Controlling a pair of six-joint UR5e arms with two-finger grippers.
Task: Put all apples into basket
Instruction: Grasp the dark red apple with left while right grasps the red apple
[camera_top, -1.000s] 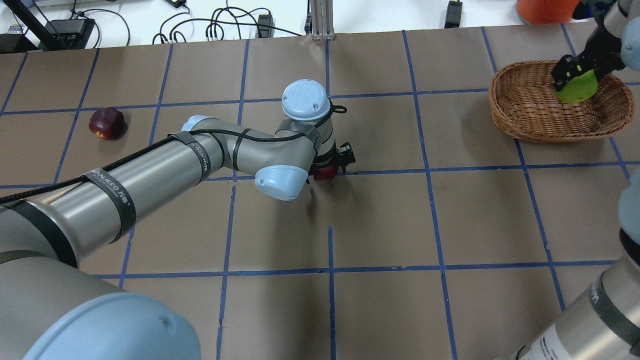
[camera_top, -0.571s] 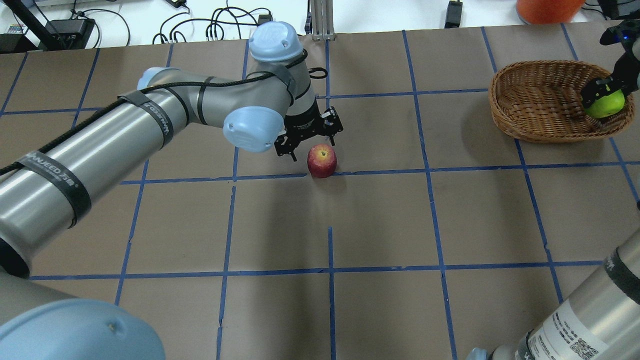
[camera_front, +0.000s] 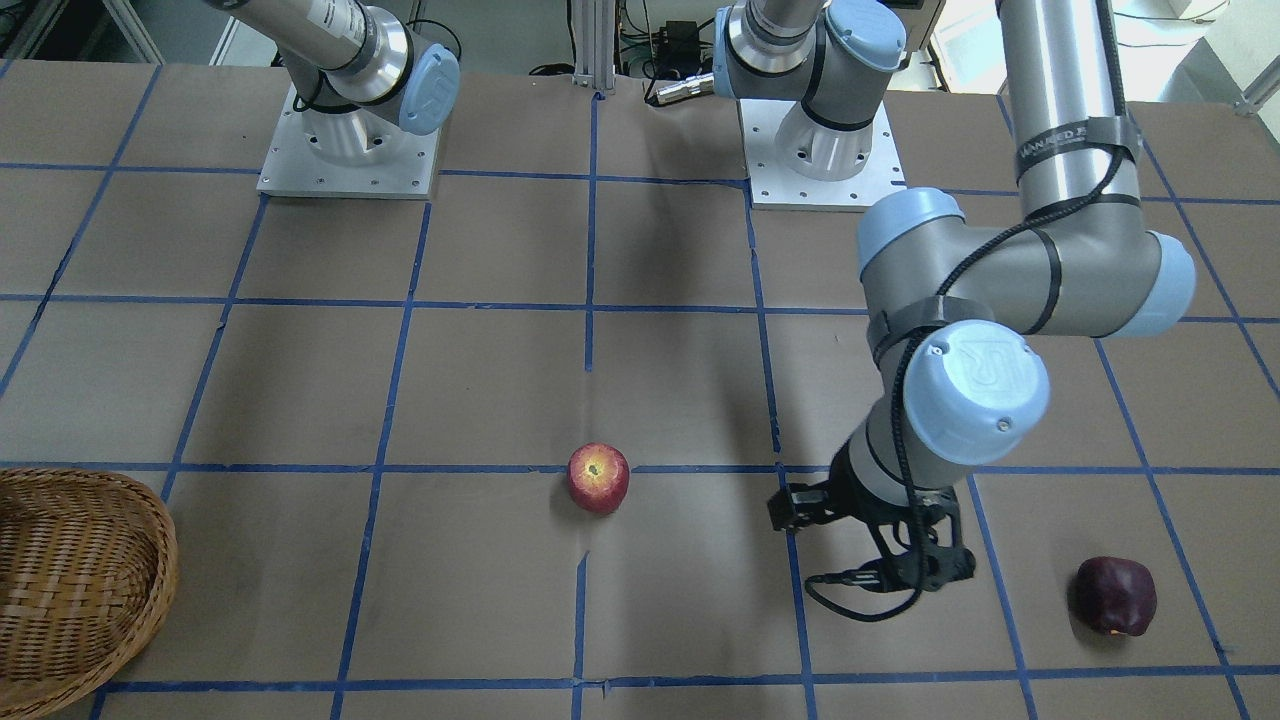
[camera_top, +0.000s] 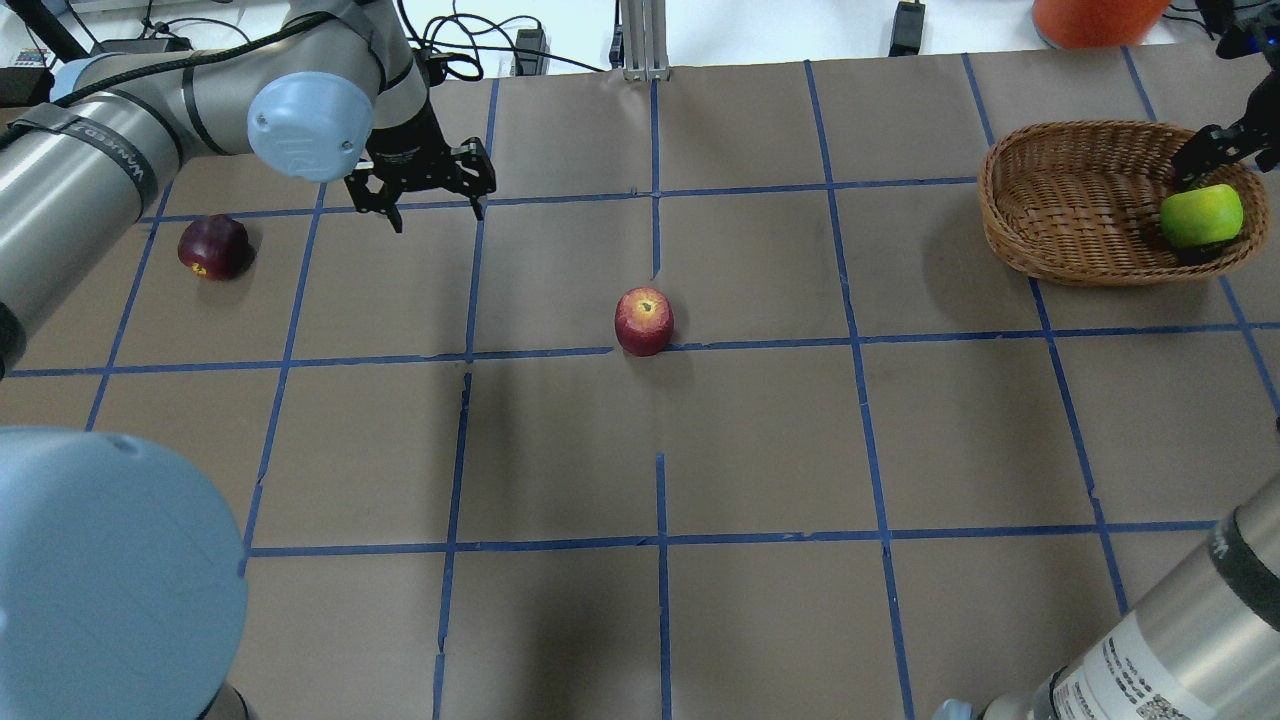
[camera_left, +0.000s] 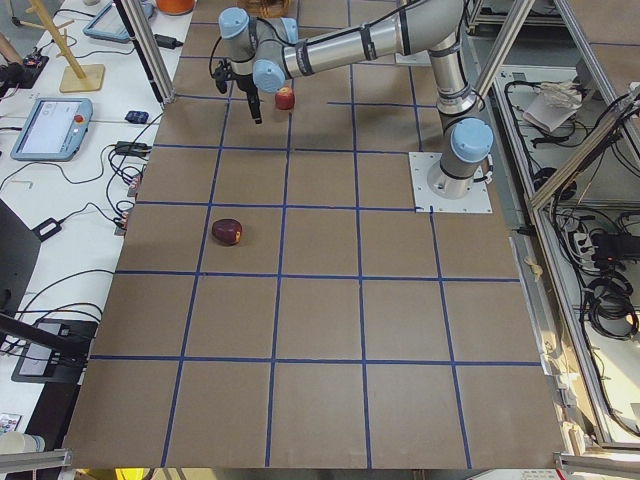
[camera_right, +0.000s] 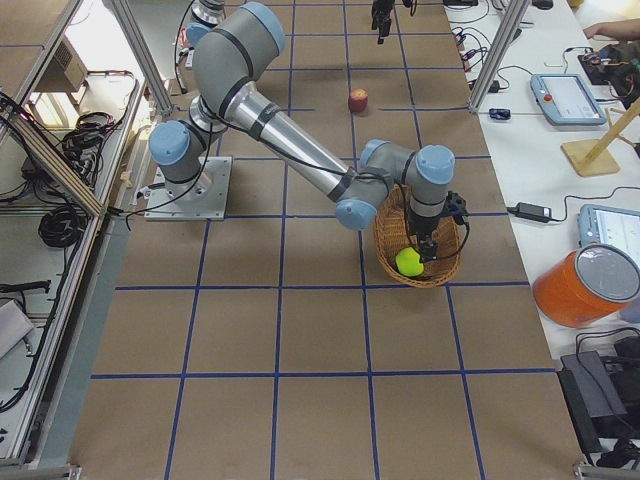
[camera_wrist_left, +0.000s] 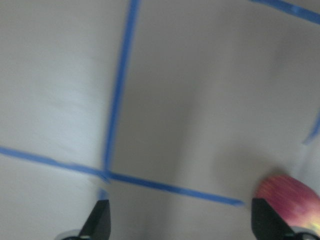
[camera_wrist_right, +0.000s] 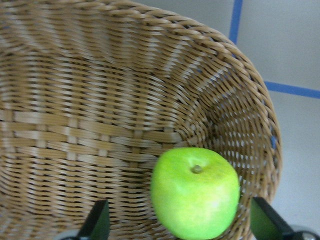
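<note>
The lime green apple (camera_top: 1201, 215) lies inside the wicker basket (camera_top: 1060, 245) at its right end; it also shows in the right wrist view (camera_wrist_right: 195, 192). My right gripper (camera_top: 1215, 150) is open just above it, not touching. The red apple (camera_top: 644, 321) sits alone on the table's middle, also at the left wrist view's lower right (camera_wrist_left: 290, 200). The dark maroon apple (camera_top: 213, 247) sits at the far left. My left gripper (camera_top: 437, 205) is open and empty above the table, between these two apples.
Brown paper with a blue tape grid (camera_top: 660, 190) covers the table. An orange container (camera_top: 1095, 20) stands behind the basket. Cables and power bricks (camera_top: 430, 50) lie along the far edge. My left arm's elbow (camera_top: 300, 125) hangs over the far left.
My left gripper lifted off the red apple, leaving it on the table, and swung left toward the maroon apple. My right gripper lowered the green apple into the basket, let go and rose.
</note>
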